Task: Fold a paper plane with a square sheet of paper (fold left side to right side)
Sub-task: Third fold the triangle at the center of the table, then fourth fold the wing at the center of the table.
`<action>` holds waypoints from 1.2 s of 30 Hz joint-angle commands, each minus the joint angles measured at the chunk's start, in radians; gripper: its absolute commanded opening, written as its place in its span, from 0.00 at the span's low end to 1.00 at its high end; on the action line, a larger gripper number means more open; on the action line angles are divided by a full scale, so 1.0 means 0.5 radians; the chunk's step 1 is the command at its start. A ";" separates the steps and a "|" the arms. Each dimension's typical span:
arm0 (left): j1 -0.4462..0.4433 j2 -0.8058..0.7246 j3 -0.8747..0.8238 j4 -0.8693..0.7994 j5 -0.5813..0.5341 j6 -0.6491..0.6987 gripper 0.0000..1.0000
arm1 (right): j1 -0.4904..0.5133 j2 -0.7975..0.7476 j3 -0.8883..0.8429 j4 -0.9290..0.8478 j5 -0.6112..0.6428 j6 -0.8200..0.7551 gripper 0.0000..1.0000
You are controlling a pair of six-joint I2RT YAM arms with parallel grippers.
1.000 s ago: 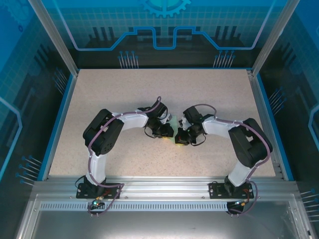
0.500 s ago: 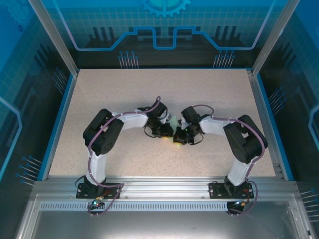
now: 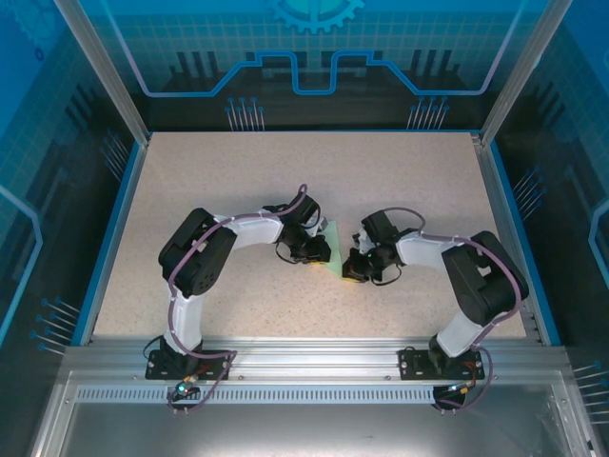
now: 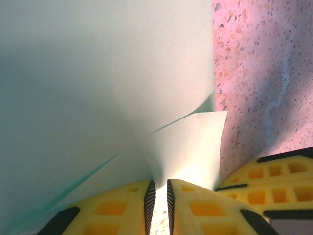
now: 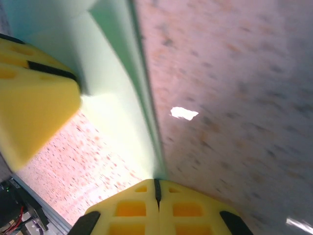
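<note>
Centrally in the top view, the square sheet of paper [image 3: 333, 249] is seen on the table [image 3: 238, 171] between both claws, its raised flap running up and down the frame; the left claw [image 3: 318, 253] is partly open at a corner at the sheet's left side; the right claw [image 3: 353, 272], at lower right, is shut, apparently on the folded edge, though blur leaves this uncertain; the flap is to be carried rightward, so the left arm is judged better placed.

The square sheet of paper [image 3: 332, 251] [image 4: 98, 73] is pale mint-green, plain and unmarked. It sits near the middle of the desk [image 3: 238, 171], partly doubled over, its layers bowed and curling rather than lying flat.
</note>
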State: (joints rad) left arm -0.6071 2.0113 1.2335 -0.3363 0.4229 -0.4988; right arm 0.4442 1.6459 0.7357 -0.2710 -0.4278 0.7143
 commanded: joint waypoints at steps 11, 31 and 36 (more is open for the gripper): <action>0.021 -0.066 0.175 -0.207 -0.070 0.005 0.37 | -0.108 -0.114 0.042 -0.370 0.078 -0.291 0.06; 0.285 -0.581 -0.334 0.034 0.005 -0.204 0.67 | -0.017 0.183 0.628 -0.218 0.153 -0.824 0.43; 0.285 -0.563 -0.336 0.031 0.008 -0.205 0.68 | -0.004 0.270 0.687 -0.234 0.163 -0.841 0.36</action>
State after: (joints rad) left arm -0.4664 1.7226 1.0702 -0.3408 0.4126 -0.5838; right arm 0.4274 1.7626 1.0534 -0.3737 -0.3519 0.3199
